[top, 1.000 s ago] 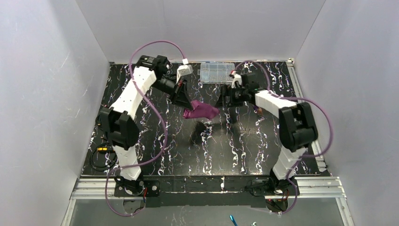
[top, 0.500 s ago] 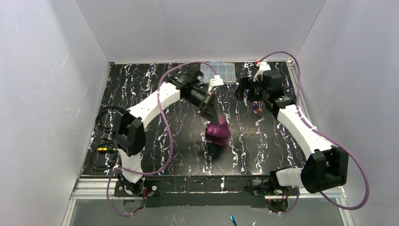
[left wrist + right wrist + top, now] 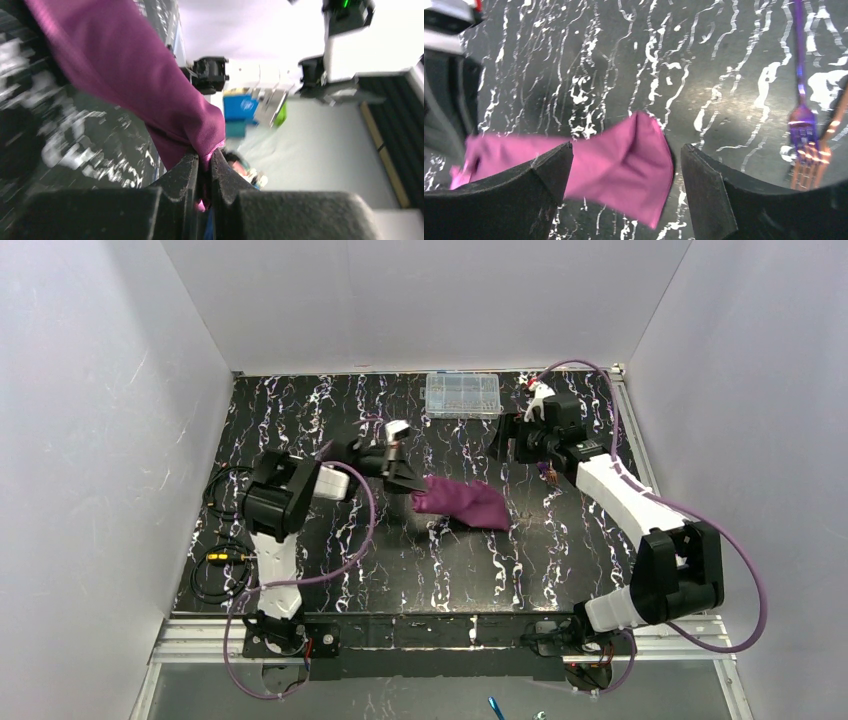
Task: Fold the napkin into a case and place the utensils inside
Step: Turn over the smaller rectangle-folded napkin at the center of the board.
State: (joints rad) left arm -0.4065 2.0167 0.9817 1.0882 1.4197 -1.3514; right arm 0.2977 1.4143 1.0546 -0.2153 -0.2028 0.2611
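Observation:
The plum-purple napkin (image 3: 462,504) stretches as a bunched strip across the middle of the table. My left gripper (image 3: 407,480) is shut on its left end; in the left wrist view the cloth (image 3: 130,75) is pinched between the closed jaws (image 3: 204,161). My right gripper (image 3: 507,448) stands open above and behind the napkin's right end, holding nothing. In the right wrist view the cloth's loose end (image 3: 634,170) shows between the spread jaws (image 3: 626,150), well below them. The utensils lie side by side on the table by the right arm: a purple fork (image 3: 801,120) and a copper fork (image 3: 824,150), seen together from above (image 3: 545,472).
A clear plastic compartment box (image 3: 462,394) sits at the table's far edge. Loose cables (image 3: 215,565) lie at the near left. White walls close in the table on three sides.
My left arm swung back toward the near left, dragging the napkin, which went from a hanging bunch to a drawn-out strip. My right arm shifted a little and its jaws narrowed slightly.

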